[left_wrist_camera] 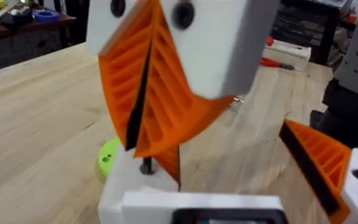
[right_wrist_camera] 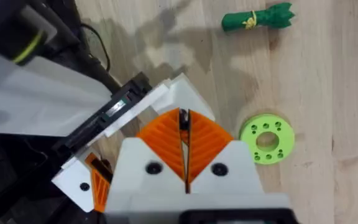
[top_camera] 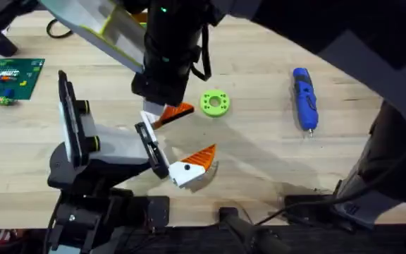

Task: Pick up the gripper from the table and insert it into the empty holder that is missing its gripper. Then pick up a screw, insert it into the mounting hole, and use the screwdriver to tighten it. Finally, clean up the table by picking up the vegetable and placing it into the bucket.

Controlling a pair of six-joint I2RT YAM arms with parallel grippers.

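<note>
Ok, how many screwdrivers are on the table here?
1. The blue screwdriver lies on the right side of the table in the overhead view, right of the green ring; the dark arm may hide others.

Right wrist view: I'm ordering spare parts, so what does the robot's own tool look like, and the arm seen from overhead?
The right tool has two orange ribbed wedge-shaped fingers on a white block with two black screw heads. In the overhead view, the arm over the table's middle is black, with a small green light and a black cable alongside.
</note>
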